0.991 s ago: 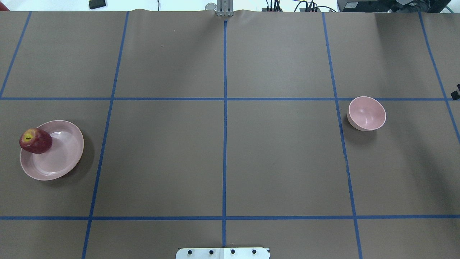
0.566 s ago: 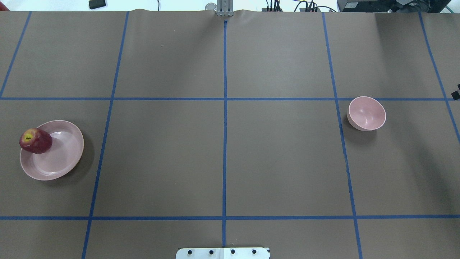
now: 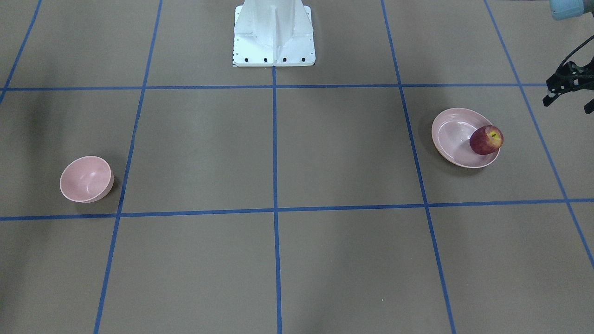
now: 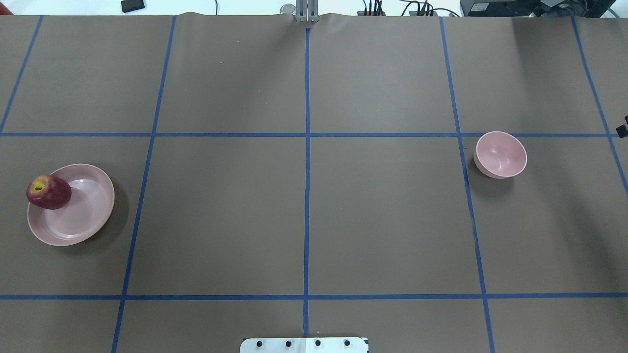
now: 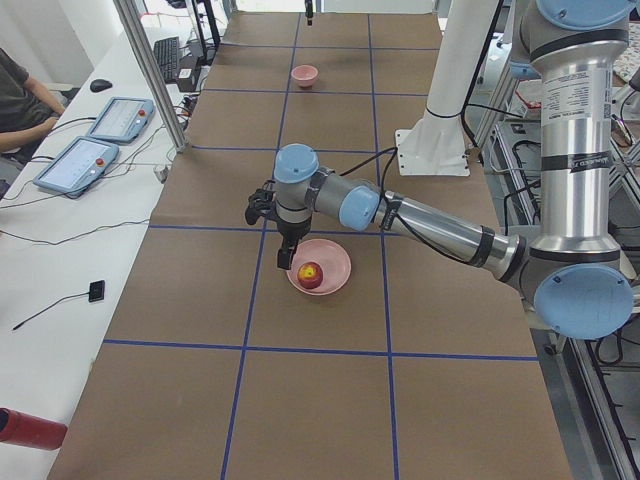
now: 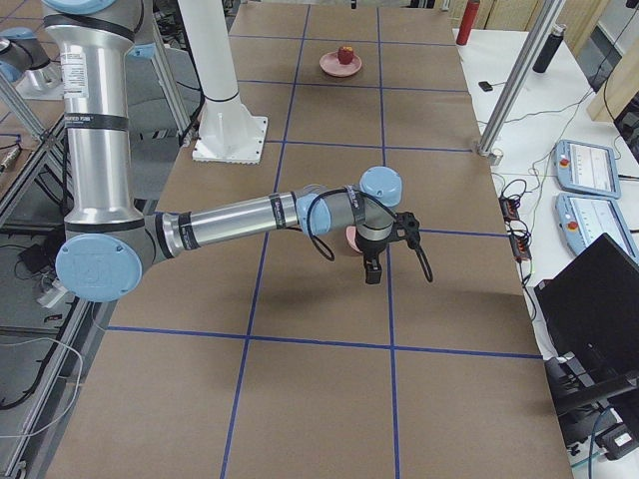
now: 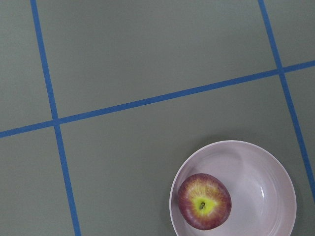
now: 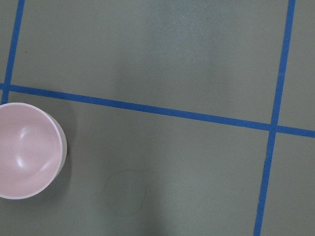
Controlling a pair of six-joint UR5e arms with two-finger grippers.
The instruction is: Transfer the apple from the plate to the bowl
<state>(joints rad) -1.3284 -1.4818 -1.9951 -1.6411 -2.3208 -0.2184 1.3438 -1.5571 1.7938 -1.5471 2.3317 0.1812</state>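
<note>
The dark red apple (image 4: 48, 192) sits on the left rim side of the pale pink plate (image 4: 83, 215), at the table's left. Both show in the left wrist view: apple (image 7: 204, 200), plate (image 7: 261, 191). The small pink bowl (image 4: 500, 154) stands empty at the right, also in the right wrist view (image 8: 24, 150). My left gripper (image 3: 568, 105) hovers beside and above the plate, fingers spread, empty. My right gripper (image 6: 371, 274) hangs above the table next to the bowl; only a sliver (image 4: 623, 128) shows overhead, so I cannot tell whether it is open or closed, but it is empty.
The white robot base (image 3: 274, 32) stands at the table's near middle edge. Blue tape lines (image 4: 306, 171) divide the brown table. Beyond the far edge are control tablets (image 5: 95, 140) and a seated person (image 5: 20, 100).
The right gripper's sliver at the overhead view's right edge has shrunk slightly. Apple, plate and bowl have not moved.
</note>
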